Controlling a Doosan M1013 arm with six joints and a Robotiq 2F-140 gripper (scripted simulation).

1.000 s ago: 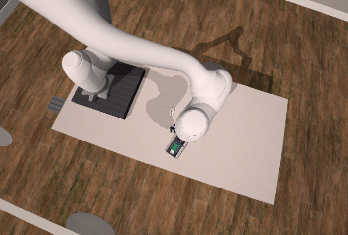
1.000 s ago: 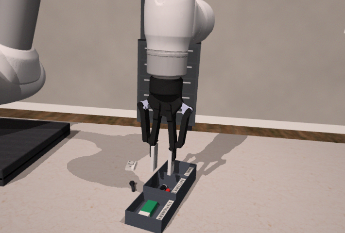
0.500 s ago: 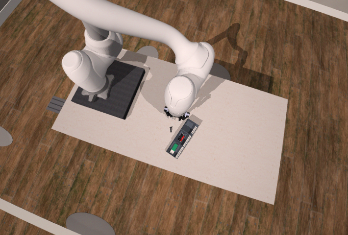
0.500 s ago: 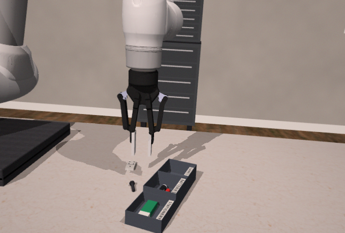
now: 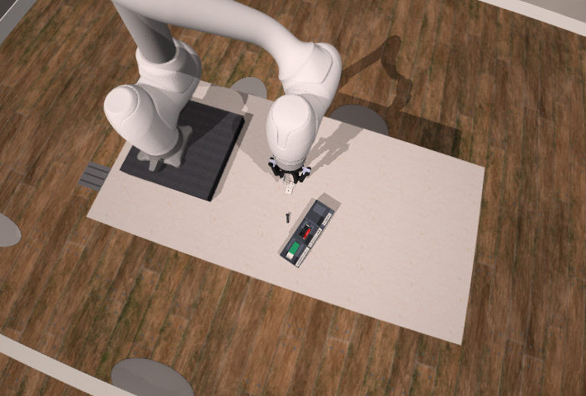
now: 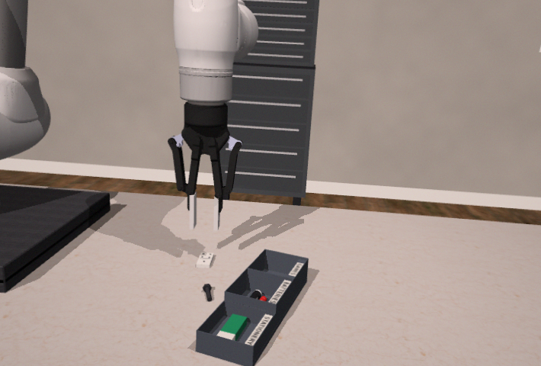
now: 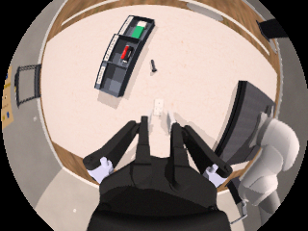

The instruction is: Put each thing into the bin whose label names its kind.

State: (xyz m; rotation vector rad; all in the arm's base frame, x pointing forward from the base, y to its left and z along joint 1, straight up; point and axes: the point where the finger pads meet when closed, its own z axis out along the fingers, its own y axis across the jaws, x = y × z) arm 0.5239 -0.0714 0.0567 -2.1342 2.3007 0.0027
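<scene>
Exterior view: the gripper is seen hanging above the table, pointed straight down, with its fingers parted by a narrow gap and nothing held between them. A small white domino lies flat on the table just below the fingertips, toward 6 o'clock of them, and is not touched. A small black bolt lies on the table at 6 o'clock of the domino, apart from it and just beside the bins.

3 dark bins are joined in 1 row, standing on the table at about 4 o'clock of the domino. The nearest compartment, labelled STATIONERY, holds a green and white eraser. The middle compartment, labelled BATTERIES, holds a red and black battery. The farthest compartment's label cannot be read.

In the top view, the gripper is placed near the table's upper edge, with the domino right at its tips, the bolt at 6 o'clock of that, and the bin row running diagonally at about 4 o'clock.

In the wrist view, the domino is seen between and just past the 2 fingertips, and the bins lie at 11 o'clock of it.
</scene>
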